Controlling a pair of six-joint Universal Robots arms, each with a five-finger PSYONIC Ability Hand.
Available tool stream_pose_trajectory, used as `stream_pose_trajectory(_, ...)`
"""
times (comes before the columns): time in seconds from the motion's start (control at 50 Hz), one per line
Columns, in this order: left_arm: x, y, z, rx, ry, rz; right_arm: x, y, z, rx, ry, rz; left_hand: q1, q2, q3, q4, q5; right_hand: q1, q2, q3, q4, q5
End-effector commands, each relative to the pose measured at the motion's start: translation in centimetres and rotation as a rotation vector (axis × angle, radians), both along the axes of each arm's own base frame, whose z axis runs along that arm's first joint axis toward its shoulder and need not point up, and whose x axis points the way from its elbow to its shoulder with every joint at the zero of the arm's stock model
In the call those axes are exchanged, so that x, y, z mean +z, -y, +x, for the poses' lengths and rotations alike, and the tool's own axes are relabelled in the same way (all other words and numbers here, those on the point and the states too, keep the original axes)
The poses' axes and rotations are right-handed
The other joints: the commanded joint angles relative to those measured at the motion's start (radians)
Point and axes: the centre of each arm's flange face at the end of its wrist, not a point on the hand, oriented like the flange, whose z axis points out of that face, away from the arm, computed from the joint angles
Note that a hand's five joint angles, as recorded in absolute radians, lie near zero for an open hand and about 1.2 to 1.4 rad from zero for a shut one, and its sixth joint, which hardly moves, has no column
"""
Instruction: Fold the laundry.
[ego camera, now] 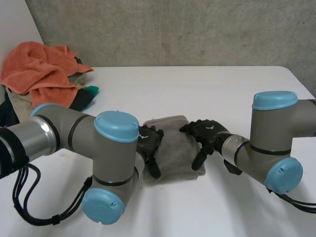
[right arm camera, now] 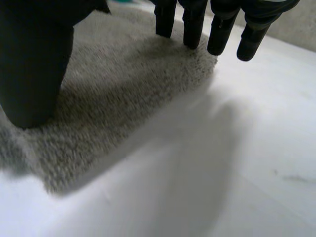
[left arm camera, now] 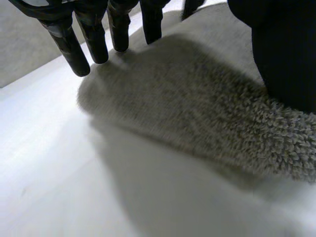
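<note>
A grey folded towel (ego camera: 173,143) lies in the middle of the white table (ego camera: 222,89). My left hand (ego camera: 150,143) rests at its left edge, open. In the left wrist view its straight fingers (left arm camera: 69,44) reach over the towel (left arm camera: 197,108) and its thumb presses down on the pile. My right hand (ego camera: 205,133) sits on the towel's right edge, open too. In the right wrist view its fingers (right arm camera: 192,24) extend straight past the towel's (right arm camera: 123,84) corner, and the thumb stands on the cloth. Neither hand has cloth pinched.
A heap of laundry lies at the table's far left, with an orange towel (ego camera: 39,69) on top and a green piece (ego camera: 89,94) beside it. A grey concrete wall stands behind the table.
</note>
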Motion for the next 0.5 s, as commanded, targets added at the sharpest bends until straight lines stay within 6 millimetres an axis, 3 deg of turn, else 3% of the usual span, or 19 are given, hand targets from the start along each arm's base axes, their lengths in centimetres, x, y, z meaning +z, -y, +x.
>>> stream_pose_trajectory(0.02, 1.4, -0.5, 0.4, -0.004, 0.024, -0.045, 0.3, 0.3, -1.3, -0.063, -0.124, -0.070, 0.051, 0.047, 0.030, 0.044, 0.023, 0.166, 0.167, 0.158, 0.158, 0.150)
stream_pose_trajectory(0.14, 5.3, -0.9, 0.5, -0.026, -0.038, -0.121, 2.9, 0.0, -2.6, -0.159, -0.086, -0.213, 0.034, 0.029, 0.012, 0.026, 0.005, 0.125, 0.126, 0.117, 0.117, 0.109)
stream_pose_trajectory(0.24, 8.0, -1.4, 0.6, -0.068, -0.105, -0.166, 3.6, -1.6, -3.2, -0.201, 0.006, -0.217, 0.019, 0.015, -0.003, 0.011, -0.010, 0.055, 0.056, 0.046, 0.047, 0.039)
stream_pose_trajectory(0.38, 8.9, -1.7, 1.2, -0.121, -0.139, -0.159, 1.5, -3.9, -3.6, -0.295, 0.203, 0.033, 0.019, 0.015, -0.003, 0.011, -0.010, 0.067, 0.067, 0.058, 0.058, 0.050)
stream_pose_trajectory(0.5, 8.6, -1.4, 1.8, -0.118, -0.139, -0.143, 0.8, -4.3, -2.9, -0.289, 0.327, 0.140, 0.022, 0.018, 0.000, 0.014, -0.007, 0.075, 0.076, 0.067, 0.067, 0.059)
